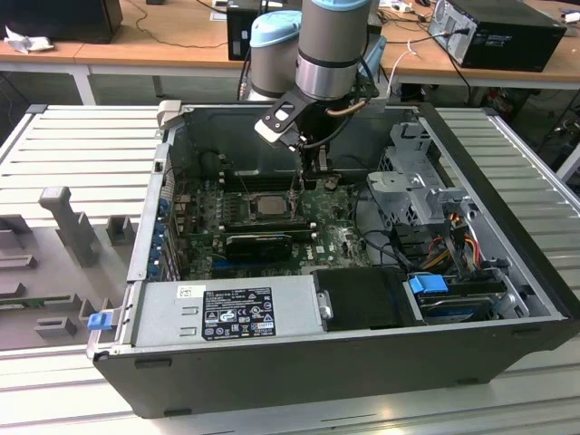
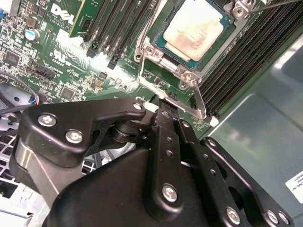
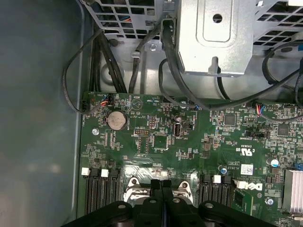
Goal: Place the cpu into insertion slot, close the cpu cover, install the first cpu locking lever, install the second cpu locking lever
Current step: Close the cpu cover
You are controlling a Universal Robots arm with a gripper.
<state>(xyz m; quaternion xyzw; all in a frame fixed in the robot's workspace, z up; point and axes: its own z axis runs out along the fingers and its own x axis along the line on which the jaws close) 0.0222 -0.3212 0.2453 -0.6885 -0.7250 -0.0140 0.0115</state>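
**A:** Fingers (image 3: 155,193) pinched flat together in the first wrist view, no daylight between. Tips down at the near rim of the insertion slot (image 2: 187,75).

**B:** Holding anything?

**A:** Hard to call. Tips right at a thin silver locking lever (image 2: 198,101); clamped on it or merely touching, no telling.

**B:** Big picture, then?

**A:** Open computer case (image 1: 362,362) lying on its side on the slatted table (image 1: 82,145). Arm (image 1: 331,45) reaching down into it by the case's far edge. Green motherboard (image 1: 340,237) flat across the case floor, gripper (image 1: 297,195) low over mid-board.

**B:** And the cpu (image 2: 196,28)?

**A:** Seated in the slot, mid-board, between two banks of memory slots (image 2: 120,23). Cpu cover (image 2: 163,56) apparently standing open at the slot's edge, cpu's pale smudged face uncovered.
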